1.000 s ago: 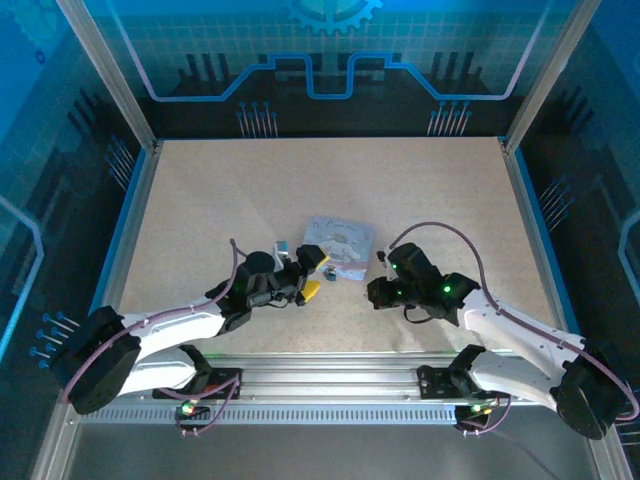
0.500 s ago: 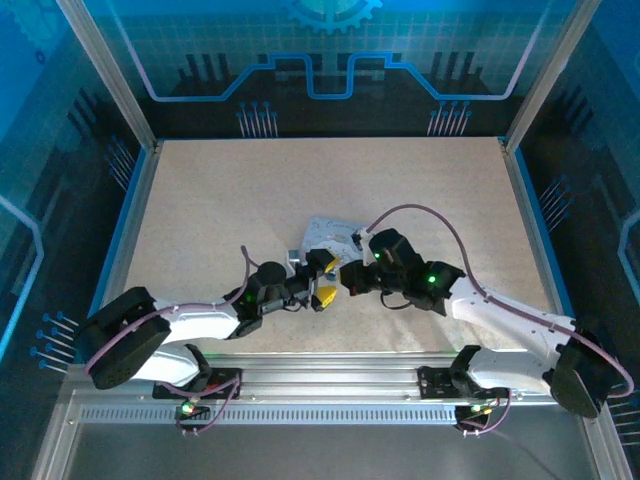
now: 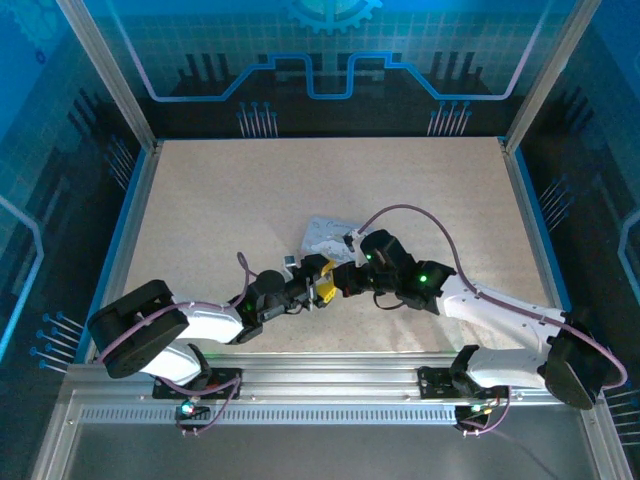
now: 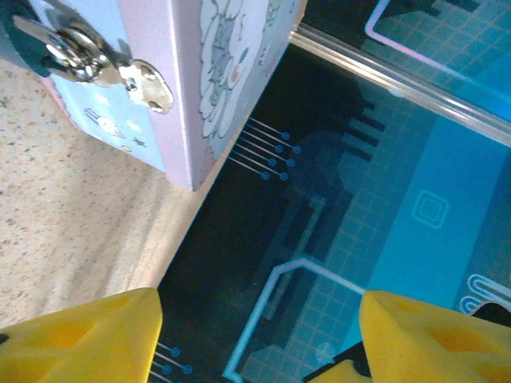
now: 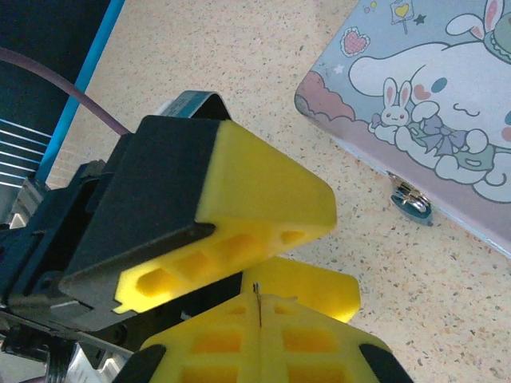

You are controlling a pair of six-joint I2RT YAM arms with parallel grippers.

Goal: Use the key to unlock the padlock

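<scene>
I see both arms reaching in to one spot near the middle of the table (image 3: 220, 200), a bit closer to its near edge. The pale purple tin (image 3: 328, 232) lies there, and the two pincers meet just beside its near side. My left gripper (image 4: 257, 319) has its yellow fingers apart, a wide gap with nothing in it. One of those fingers (image 5: 263, 191) hangs right over my right gripper (image 5: 258, 319), very close to it. The right one is squeezed tight, and a thin dark sliver pokes out of the seam between its fingertips – the key (image 5: 256, 294), as far as I can tell. The tin's lid has a cartoon print on it: a big white animal on a cloud, small white bunnies and a pink heart. On the tin's side wall sits a small shiny metal piece (image 4: 96, 65) – what it is I cannot tell. It is near the left gripper but apart from it.
</scene>
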